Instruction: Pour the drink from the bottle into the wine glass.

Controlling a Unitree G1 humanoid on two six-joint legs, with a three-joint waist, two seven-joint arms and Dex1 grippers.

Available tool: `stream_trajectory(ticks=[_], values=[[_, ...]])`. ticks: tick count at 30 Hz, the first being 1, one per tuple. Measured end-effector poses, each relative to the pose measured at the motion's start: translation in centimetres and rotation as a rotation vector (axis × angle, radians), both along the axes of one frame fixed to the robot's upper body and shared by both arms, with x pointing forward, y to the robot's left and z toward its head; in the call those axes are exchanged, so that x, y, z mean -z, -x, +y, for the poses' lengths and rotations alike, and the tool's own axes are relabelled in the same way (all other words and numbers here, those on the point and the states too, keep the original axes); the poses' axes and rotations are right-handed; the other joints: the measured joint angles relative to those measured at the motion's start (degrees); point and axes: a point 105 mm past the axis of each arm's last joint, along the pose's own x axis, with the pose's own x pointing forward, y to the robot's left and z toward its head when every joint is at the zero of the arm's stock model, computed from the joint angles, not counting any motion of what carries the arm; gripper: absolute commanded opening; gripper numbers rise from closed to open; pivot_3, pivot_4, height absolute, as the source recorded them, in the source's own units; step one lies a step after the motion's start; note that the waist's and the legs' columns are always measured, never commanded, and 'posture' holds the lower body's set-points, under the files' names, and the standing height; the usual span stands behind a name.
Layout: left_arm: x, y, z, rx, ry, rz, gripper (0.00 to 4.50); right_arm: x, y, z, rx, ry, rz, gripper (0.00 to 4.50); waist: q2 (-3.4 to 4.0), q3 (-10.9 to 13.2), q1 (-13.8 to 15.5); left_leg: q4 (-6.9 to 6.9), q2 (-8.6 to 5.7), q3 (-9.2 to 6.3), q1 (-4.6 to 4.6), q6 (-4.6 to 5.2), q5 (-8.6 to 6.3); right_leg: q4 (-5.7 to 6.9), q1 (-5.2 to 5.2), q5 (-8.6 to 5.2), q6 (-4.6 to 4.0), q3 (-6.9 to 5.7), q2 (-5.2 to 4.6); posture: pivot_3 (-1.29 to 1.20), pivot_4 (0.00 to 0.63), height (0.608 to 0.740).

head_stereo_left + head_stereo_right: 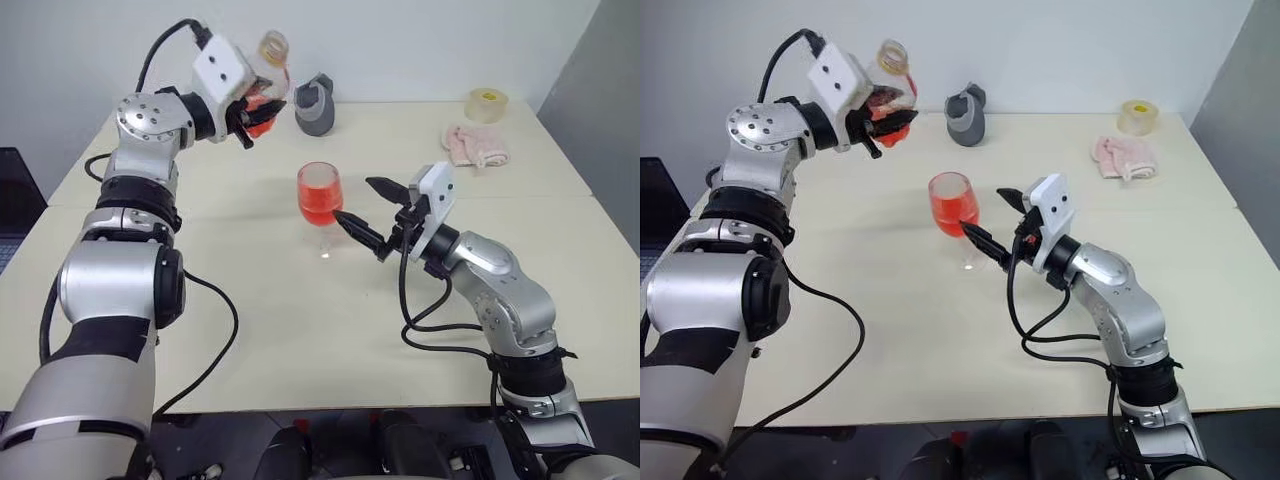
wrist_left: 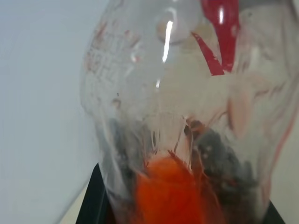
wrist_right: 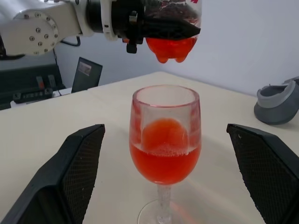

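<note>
The wine glass [image 1: 320, 196] stands upright mid-table, its bowl about half full of the red drink [image 3: 164, 161]. Up and to the left of it, my left gripper [image 1: 258, 110] is shut on the clear bottle [image 1: 270, 70], held in the air. The bottle's yellowish mouth points up and a little red drink [image 3: 170, 46] sits in its base. My right gripper [image 1: 365, 210] stands open just right of the glass. Its black fingers [image 3: 70, 172] are spread wide and point towards the bowl, apart from it.
A grey cup-shaped object [image 1: 315, 105] sits at the back of the table [image 1: 300, 340], beyond the glass. A tape roll [image 1: 486, 103] and a pink cloth [image 1: 476, 146] lie at the back right. A wall runs close behind the table.
</note>
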Motion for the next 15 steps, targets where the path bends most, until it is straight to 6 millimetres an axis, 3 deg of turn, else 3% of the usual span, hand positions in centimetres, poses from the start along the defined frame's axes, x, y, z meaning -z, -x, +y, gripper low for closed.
stream_trajectory(ticks=[4,8,15], values=[[3.5,0.9,2.2,-0.051,0.116,0.084,1.38,-1.1,0.9,0.1,-0.038,-0.056,-0.021,4.50,0.01,-0.03,-0.34,-0.01,0.22,-0.04,0.05,-0.01,0.01,0.06,0.00,0.00,0.00,0.04,-0.24,0.00,0.150,0.740],[7.7,2.6,4.6,-0.173,0.228,0.179,1.38,-0.1,1.4,-0.1,-0.059,-0.044,-0.005,4.50,-0.02,-0.05,-0.30,0.00,0.37,-0.03,0.03,-0.03,0.02,0.02,0.00,0.01,-0.01,0.03,-0.25,0.00,0.150,0.740],[11.5,6.9,10.8,-0.468,0.474,0.204,1.38,1.1,3.2,0.2,-0.178,0.001,-0.036,4.50,-0.22,-0.18,0.38,-0.01,0.38,0.02,0.10,-0.03,0.01,0.00,0.10,0.01,-0.01,0.00,-0.27,0.00,0.150,0.740]])
